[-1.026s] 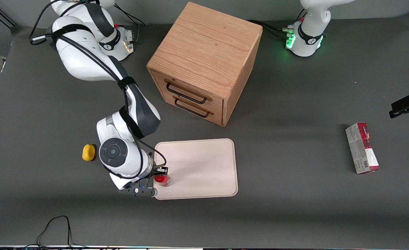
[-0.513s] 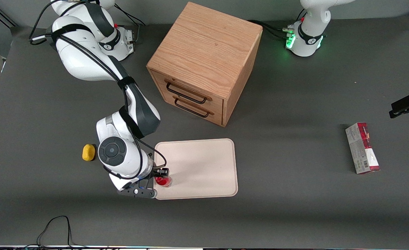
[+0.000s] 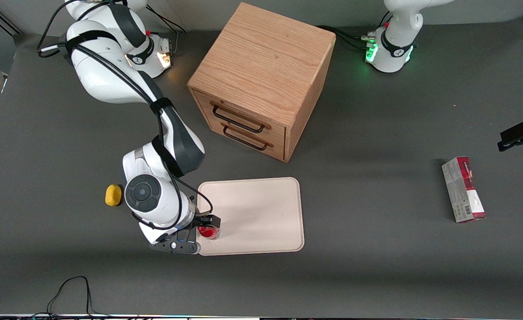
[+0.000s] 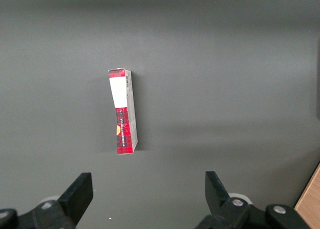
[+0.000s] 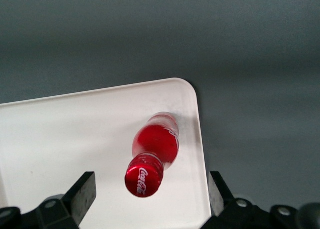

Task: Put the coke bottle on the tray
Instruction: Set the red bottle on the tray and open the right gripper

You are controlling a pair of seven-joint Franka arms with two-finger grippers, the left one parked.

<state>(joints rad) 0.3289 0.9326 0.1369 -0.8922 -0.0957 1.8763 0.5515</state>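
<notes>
The coke bottle (image 3: 208, 232) is small and red with a red cap. It stands upright on the cream tray (image 3: 257, 213), close to the tray's corner nearest the front camera at the working arm's end. My right gripper (image 3: 202, 232) hangs directly above it and is open. In the right wrist view the bottle (image 5: 155, 151) stands free on the tray (image 5: 75, 134). The gripper (image 5: 150, 196) has its black fingers (image 5: 82, 194) spread wide on either side of the cap, touching nothing.
A wooden two-drawer cabinet (image 3: 261, 80) stands farther from the front camera than the tray. A yellow lump (image 3: 113, 195) lies beside the working arm's wrist. A red-and-grey box (image 3: 463, 189) lies toward the parked arm's end and also shows in the left wrist view (image 4: 122, 114).
The gripper's fingers have spread wider apart around the bottle. The bottle stays where it was on the tray. The wrist has shifted only slightly.
</notes>
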